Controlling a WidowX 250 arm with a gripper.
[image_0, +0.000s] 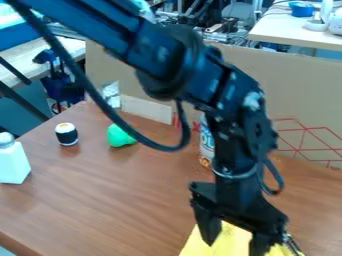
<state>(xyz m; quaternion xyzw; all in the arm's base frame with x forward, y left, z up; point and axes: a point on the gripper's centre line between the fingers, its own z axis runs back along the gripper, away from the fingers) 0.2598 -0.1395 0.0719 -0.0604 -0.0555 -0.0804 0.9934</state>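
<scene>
The black gripper (234, 242) hangs low at the bottom of the view, right of centre, with its two fingers spread apart. Directly under it lies a yellow cloth-like piece (229, 233), partly hidden by the fingers. Nothing shows clearly between the fingers. Whether they touch the yellow piece I cannot tell. A small dark, metallic-looking item (291, 244) is beside the right finger, over the yellow piece's edge.
On the brown table (113, 200) stand a white bottle (13, 162) at the left edge, a black-and-white cylinder (66, 134) and a green rounded object (120, 135). A can (206, 142) is partly behind the arm. Cardboard (307, 100) walls the back.
</scene>
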